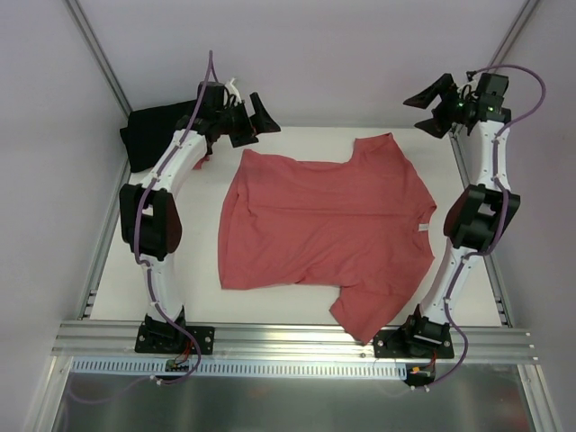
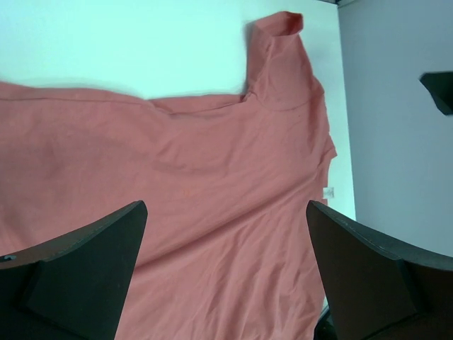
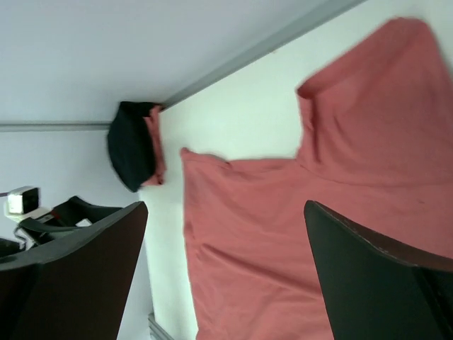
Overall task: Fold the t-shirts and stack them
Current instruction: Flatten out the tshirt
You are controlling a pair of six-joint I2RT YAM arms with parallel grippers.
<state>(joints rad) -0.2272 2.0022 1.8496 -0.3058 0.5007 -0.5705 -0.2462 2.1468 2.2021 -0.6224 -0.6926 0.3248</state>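
A coral-red t-shirt lies spread flat on the white table, with its neck and small white label toward the right. One sleeve points to the back and the other hangs over the front edge. A black t-shirt sits bunched in the back left corner, with a bit of red cloth beside it. My left gripper hovers open above the red shirt's back left corner, holding nothing. My right gripper is raised at the back right, open and empty. Both wrist views look down on the red t-shirt.
Grey walls enclose the table on the left, back and right, with slanted metal posts in the back corners. An aluminium rail carrying both arm bases runs along the front edge.
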